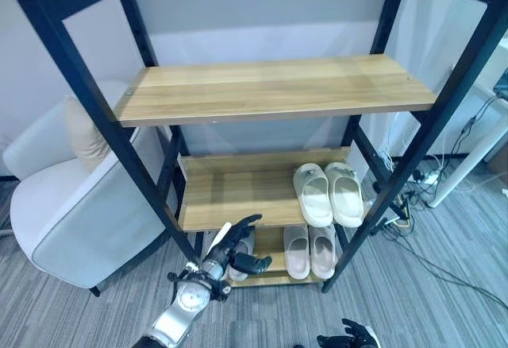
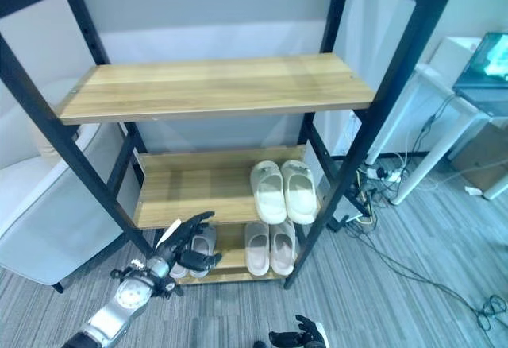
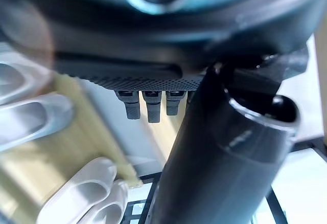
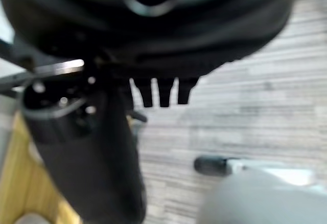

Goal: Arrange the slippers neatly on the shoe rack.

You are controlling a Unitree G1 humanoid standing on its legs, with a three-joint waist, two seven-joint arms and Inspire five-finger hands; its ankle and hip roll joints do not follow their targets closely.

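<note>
**Shoe rack, slippers part-stowed**

Grey carpet floor (image 1: 444,284); shoe rack (image 1: 274,86). Cream pair (image 1: 329,193) on middle shelf, right. Pale pair (image 1: 309,250) below on bottom shelf. Left robot hand (image 1: 230,249), fingers spread, before a bottom-shelf slipper (image 2: 202,245). Right robot hand (image 1: 349,338): fingers spread.

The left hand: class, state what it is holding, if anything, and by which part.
Nothing is held. The left hand is open, with straight fingers, in front of a slipper on the bottom shelf without gripping it.
</note>
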